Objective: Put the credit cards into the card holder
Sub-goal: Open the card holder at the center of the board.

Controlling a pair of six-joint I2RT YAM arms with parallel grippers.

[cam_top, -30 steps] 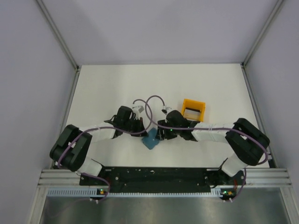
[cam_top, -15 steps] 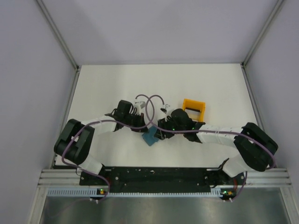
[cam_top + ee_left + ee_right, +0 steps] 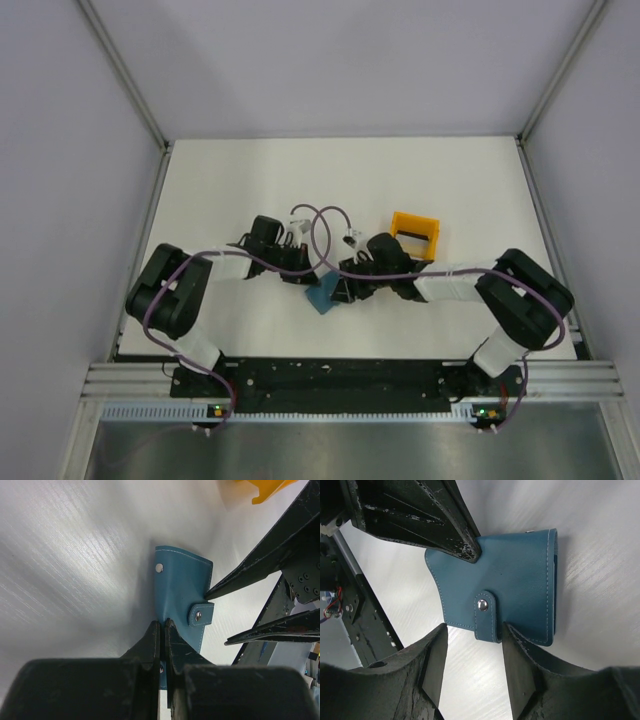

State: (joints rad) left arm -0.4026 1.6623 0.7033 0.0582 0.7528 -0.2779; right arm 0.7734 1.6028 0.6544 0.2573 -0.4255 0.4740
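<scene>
Now at the card holder (image 3: 505, 585): it is lying folded shut on the desk (image 3: 230, 190), directly between the two grippers, strap side facing up.
Left gripper (image 3: 161, 640): its fingers are pressing together on a corner edge of the card holder and appear to be clamping it right at the fingertips.
Right gripper (image 3: 475, 629): its fingers are standing apart, straddling the snap tab (image 3: 485, 612) without visibly touching it.
Snap tab: it is looking fastened, so the step in hand is probably popping it so that the holder can open.
Right gripper's next move: it should be closing on the tab alone, where the tab is wrapping the edge nearest its fingers. It should then be peeling up and away from the left gripper, which should be keeping its pinch firm. Catching the whole cover would be lifting the holder instead of opening it.
Credit cards: they are not showing clearly in any view. I cannot tell whether the orange rack (image 3: 415, 222), beyond the right gripper, is holding them.
Arms since a second ago: the left gripper is sitting closer in on the card holder, which is staying in about the same spot. The right arm's elbow is drawn back in after stretching outward, and the orange rack is not moving.
</scene>
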